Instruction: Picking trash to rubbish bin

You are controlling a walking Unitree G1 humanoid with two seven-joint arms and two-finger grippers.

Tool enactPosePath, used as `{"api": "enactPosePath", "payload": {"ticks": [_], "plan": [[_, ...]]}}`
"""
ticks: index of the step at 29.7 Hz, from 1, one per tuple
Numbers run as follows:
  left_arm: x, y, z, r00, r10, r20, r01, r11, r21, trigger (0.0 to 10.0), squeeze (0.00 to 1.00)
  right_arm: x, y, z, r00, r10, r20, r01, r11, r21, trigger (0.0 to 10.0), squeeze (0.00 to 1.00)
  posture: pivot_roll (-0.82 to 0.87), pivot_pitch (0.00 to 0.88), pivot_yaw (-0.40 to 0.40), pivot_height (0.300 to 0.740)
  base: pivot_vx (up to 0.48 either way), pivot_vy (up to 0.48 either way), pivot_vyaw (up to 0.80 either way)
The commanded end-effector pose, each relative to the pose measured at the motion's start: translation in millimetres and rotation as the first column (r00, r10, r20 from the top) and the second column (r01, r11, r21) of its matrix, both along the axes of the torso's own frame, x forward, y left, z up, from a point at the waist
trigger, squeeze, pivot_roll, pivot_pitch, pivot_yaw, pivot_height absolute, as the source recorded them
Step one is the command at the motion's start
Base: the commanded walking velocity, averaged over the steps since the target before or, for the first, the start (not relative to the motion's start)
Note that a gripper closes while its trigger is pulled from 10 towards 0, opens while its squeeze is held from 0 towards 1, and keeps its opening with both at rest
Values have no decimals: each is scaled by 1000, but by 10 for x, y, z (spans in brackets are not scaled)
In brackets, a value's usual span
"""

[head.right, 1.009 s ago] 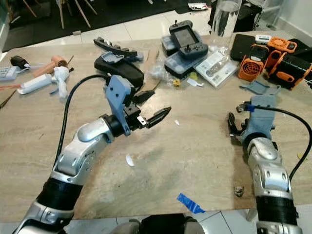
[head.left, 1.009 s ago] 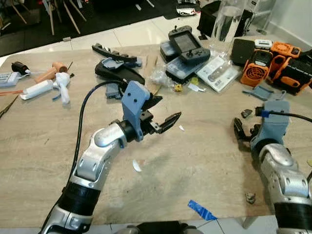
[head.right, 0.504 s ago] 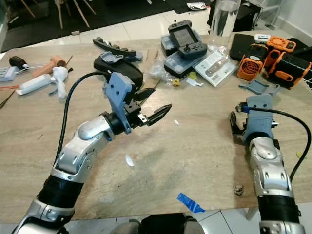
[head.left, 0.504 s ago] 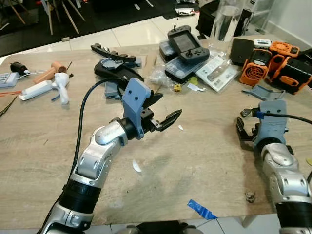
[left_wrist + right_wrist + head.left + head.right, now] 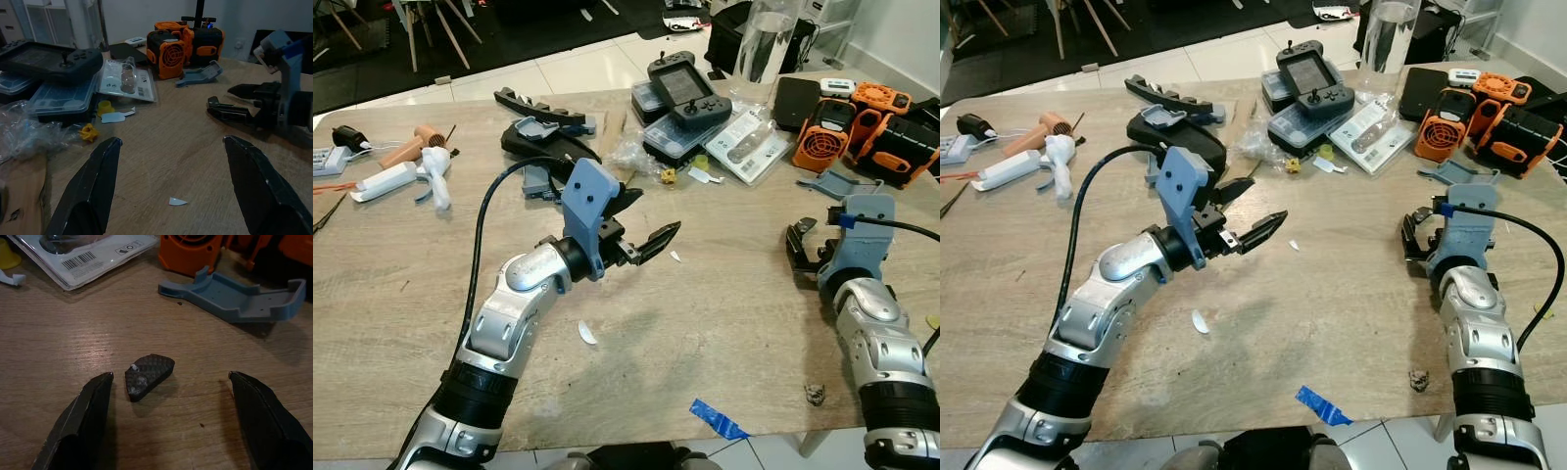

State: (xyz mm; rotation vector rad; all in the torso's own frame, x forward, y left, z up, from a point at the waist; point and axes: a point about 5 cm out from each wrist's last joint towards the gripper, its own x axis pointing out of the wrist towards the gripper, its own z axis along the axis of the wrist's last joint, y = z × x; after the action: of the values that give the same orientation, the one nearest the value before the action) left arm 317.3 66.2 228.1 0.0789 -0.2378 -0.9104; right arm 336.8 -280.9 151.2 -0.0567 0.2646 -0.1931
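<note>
The likeliest slip, as we judge it, is a missed pinch. The small white scrap (image 5: 177,201) lies flat on the wooden surface (image 5: 724,323), thin enough that the fingertips could skate over it or flick it away. A second risk sits behind it: the crinkled clear plastic (image 5: 27,134) and the yellow piece (image 5: 88,132) lie near the scrap's far side, so an overshoot could drag clutter along.

Our left end effector (image 5: 641,227) hovers above the surface with its fingers spread wide, holding nothing and touching nothing; the white scrap lies on the surface between and just beyond the fingertips.

Our right end effector (image 5: 168,431) is also spread wide and empty, low over the surface, with a dark textured chip (image 5: 148,375) lying between its fingers, nearer one of them (that one could nudge the chip sideways on closing). More trash lies nearer us: a white sliver (image 5: 587,333), blue tape (image 5: 718,421) and a crumpled ball (image 5: 816,395).
</note>
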Motion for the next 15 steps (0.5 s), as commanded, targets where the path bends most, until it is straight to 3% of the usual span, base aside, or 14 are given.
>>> {"api": "enactPosePath", "payload": {"ticks": [1, 8, 14, 15], "plan": [[12, 14, -31, 1000, 2, 0, -2, 1000, 26, 10000, 0, -74, 47, -327, 990, 12, -137, -5, 999, 47, 10000, 0, 28, 256, 117, 740, 0, 0, 0], [19, 6, -21, 1000, -1, 3, 1, 1000, 30, 10000, 0, -11, 116, -350, 986, 43, -164, -22, 991, 131, 10000, 0, 31, 259, 124, 740, 0, 0, 0], [22, 6, -21, 1000, -4, 3, 4, 999, 34, 10000, 0, 24, 101, -358, 984, 41, -173, -16, 990, 144, 10000, 0, 34, 260, 126, 740, 0, 0, 0], [22, 7, -21, 1000, -5, 4, 5, 999, 35, 10000, 0, 38, 87, -352, 985, 34, -170, -8, 989, 149, 5569, 0, 33, 260, 126, 740, 0, 0, 0]]}}
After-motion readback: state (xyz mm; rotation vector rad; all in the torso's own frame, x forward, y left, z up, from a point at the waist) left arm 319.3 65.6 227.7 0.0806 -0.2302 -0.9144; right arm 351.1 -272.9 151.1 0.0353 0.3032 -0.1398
